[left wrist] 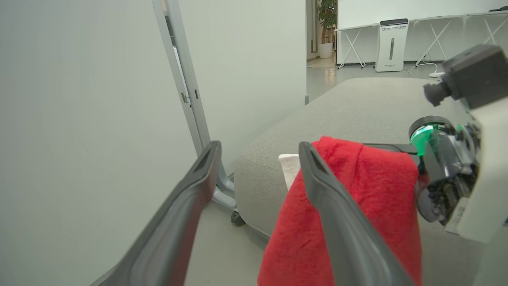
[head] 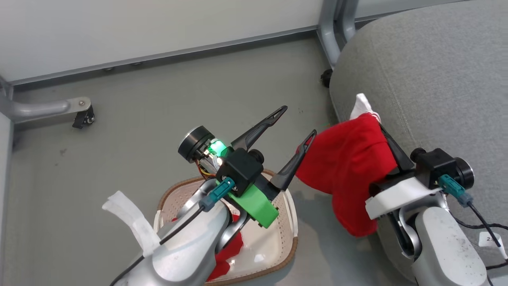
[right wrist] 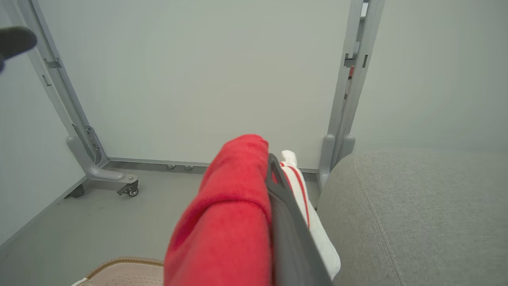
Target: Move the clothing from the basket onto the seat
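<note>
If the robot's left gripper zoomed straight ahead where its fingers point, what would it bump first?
Most likely the seat, at its rounded corner. One finger of the open left gripper might brush the red clothing on the way; depth is unclear.

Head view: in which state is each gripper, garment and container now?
left gripper, open, empty.
right gripper, shut on the red garment.
red garment, held up, hanging at the edge of the seat.
basket, upright on the floor, red clothing inside.
</note>
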Motion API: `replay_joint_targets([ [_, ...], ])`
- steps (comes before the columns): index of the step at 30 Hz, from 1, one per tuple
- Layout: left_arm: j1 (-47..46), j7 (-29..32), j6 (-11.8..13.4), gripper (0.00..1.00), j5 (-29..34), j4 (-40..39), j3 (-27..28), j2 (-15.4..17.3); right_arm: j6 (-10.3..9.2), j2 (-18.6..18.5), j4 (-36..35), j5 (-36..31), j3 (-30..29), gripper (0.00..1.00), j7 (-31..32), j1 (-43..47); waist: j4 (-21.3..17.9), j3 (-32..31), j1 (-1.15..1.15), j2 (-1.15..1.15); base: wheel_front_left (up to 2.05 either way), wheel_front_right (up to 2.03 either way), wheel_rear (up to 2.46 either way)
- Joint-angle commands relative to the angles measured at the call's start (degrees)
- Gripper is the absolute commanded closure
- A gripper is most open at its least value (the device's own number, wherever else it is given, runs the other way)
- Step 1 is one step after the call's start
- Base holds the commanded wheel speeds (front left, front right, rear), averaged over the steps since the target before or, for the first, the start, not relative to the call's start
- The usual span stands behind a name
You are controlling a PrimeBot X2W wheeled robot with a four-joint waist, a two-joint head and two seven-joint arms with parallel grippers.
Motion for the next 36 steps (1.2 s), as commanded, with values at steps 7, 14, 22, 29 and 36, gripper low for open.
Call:
replay_joint_targets([
  [7,0.8,0.0,-0.2,0.00,0.4,0.7,-1.1,0.4,-0.06,0.8,-2.0,0.6,-4.8,1.00,-0.1,4.0,-7.1,1.6,0.00,0.53,0.00,0.00,0.00],
  [14,-0.4,0.0,-0.2,0.00,0.6,1.1,-1.8,0.9,-0.06,1.2,-3.1,1.0,-8.0,1.00,-0.1,6.8,-10.5,2.3,0.00,0.53,0.00,0.00,0.00],
  [22,-1.1,0.0,-0.1,0.00,0.5,1.1,-2.0,1.1,-0.06,1.5,-5.3,1.9,-9.4,1.00,-0.1,7.3,-12.4,2.7,0.00,0.53,0.00,0.00,0.00],
  [29,-2.0,0.0,0.1,0.00,0.7,0.4,-1.6,1.5,-0.06,0.1,-6.8,0.8,-10.6,1.00,-0.2,2.3,-12.1,4.6,0.00,0.53,0.00,0.00,0.00],
  [36,-3.8,0.2,0.4,0.00,1.2,-0.6,-1.0,2.5,-0.06,-3.0,-6.0,1.9,-14.0,1.00,-0.1,-8.1,-11.2,9.7,0.00,0.53,0.00,0.00,0.00],
])
